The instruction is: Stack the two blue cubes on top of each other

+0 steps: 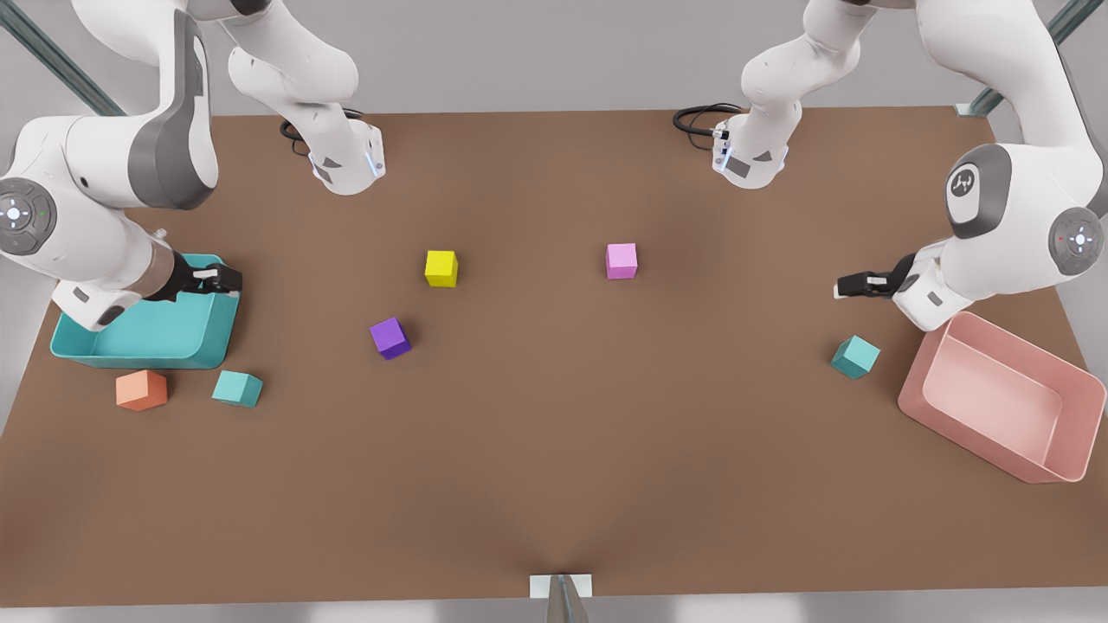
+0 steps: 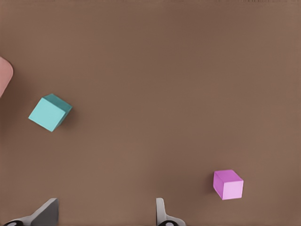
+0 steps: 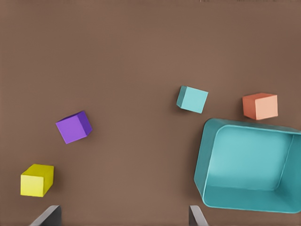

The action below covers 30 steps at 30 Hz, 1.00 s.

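One blue cube lies near the front view's left, beside an orange cube; the right wrist view shows this blue cube too. The other blue cube lies at the front view's right, next to the pink bin, and appears as a blue cube in the left wrist view. My right gripper hovers open over the teal bin's corner, its fingertips wide apart. My left gripper hangs open above and behind the right-hand cube, holding nothing, with fingertips spread.
A teal bin stands at the front view's left and a pink bin at its right. A yellow cube, a purple cube and a pink cube sit apart in the table's middle.
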Available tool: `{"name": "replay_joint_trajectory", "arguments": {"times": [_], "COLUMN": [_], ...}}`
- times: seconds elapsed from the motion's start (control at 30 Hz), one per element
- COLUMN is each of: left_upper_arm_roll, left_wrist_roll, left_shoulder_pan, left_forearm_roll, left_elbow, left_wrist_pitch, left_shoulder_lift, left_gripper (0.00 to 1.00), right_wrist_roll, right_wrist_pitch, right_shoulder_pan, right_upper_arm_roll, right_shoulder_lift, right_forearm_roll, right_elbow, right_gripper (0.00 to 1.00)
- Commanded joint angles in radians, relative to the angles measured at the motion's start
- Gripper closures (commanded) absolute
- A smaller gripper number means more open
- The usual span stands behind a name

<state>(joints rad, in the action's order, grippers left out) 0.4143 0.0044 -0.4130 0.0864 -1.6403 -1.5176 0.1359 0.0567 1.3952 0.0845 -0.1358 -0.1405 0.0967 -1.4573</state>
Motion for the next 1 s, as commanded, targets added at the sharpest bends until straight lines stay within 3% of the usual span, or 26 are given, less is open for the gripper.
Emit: {"name": "replay_joint_trajectory", "arguments": {"times": [0.0,0.1,0.2,0.43,0.7,0.97], "left_upper_arm_roll": [0.001,0.001,0.001,0.001,0.001,0.001], "left_wrist_roll": [0.002,0.002,0.002,0.002,0.002,0.002], "left_shoulder_pan": [0.0,0.0,0.0,0.0,-0.001,-0.001], "left_forearm_roll": [-0.001,-0.002,-0.002,-0.002,-0.002,-0.002], "left_elbow": [0.0,0.0,0.0,0.0,0.0,0.0], "left_wrist_pitch": [-0.012,-0.012,-0.012,-0.012,-0.012,-0.01], "left_shoulder_lift": [-0.001,-0.001,-0.001,0.001,0.001,0.007], "left_gripper": [0.0,0.0,0.0,0.0,0.0,0.0], "right_wrist_roll": [0.037,0.025,0.017,-0.139,-0.138,-0.136], "right_wrist_pitch": [0.005,0.002,0.18,0.445,0.738,0.757], "right_shoulder_pan": [0.001,0.001,-0.005,0.043,0.161,0.228], "right_upper_arm_roll": [0.001,0.001,-0.001,0.019,0.019,0.019], "right_shoulder_lift": [-0.004,-0.137,-0.261,-0.324,-0.392,-0.395], "right_forearm_roll": [-0.002,-0.005,0.0,-0.011,-0.063,-0.078], "right_elbow": [0.005,0.192,0.18,-0.057,-0.186,-0.275], "right_gripper": [0.0,0.0,0.0,0.0,0.0,0.0]}}
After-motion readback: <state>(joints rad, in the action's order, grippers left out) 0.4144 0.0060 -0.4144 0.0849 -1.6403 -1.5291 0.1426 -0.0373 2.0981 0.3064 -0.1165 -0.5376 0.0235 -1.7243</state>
